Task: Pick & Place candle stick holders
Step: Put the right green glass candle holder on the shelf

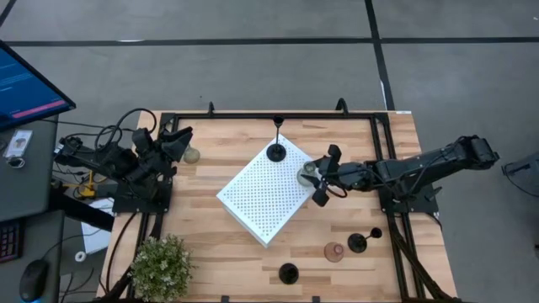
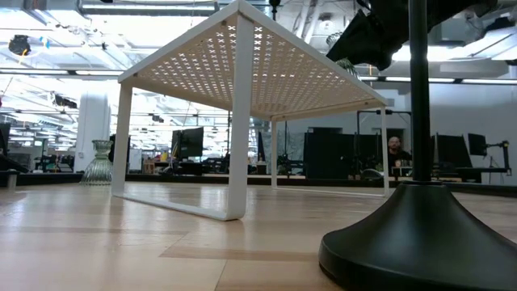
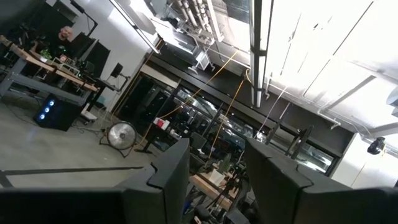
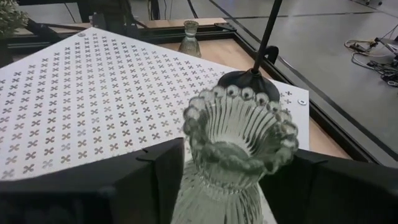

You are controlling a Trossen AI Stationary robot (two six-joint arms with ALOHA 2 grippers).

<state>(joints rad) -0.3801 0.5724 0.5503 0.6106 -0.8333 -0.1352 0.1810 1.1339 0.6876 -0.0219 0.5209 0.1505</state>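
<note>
From above, the white board (image 1: 265, 195) lay at an angle in the middle of the table (image 1: 210, 143). A black holder (image 1: 276, 151) stood on the board's far corner. The right gripper (image 1: 318, 179) was at the board's right corner, its fingers either side of a pale green holder (image 1: 307, 175) that sat on that corner. Off the board toward the near edge stood a pink holder (image 1: 334, 251) with a black one (image 1: 358, 242) just beside it, and another black one (image 1: 289, 273) below the board's near corner. A second pale holder (image 1: 192, 155) stood left of the board, close to the left gripper (image 1: 178, 140), which waited there. A plant (image 1: 162, 266) sat at the near left corner of the table. No writing could be read.

At table height, the board (image 2: 242, 73) showed as a raised shelf on thin legs. A black holder's base (image 2: 420, 234) filled the foreground to its right; a ribbed glass holder (image 2: 98, 164) stood far off to its left.

The left wrist camera pointed up at the room's ceiling; its gripper (image 3: 216, 180) had its fingers apart with nothing between them.

In the right wrist view, the green holder (image 4: 233, 149) stood upright on the board (image 4: 81, 99) between the fingers, which were spread and not clearly pressing it. Beyond it stood the black holder (image 4: 252, 78), and off the board the other pale holder (image 4: 189, 37).
</note>
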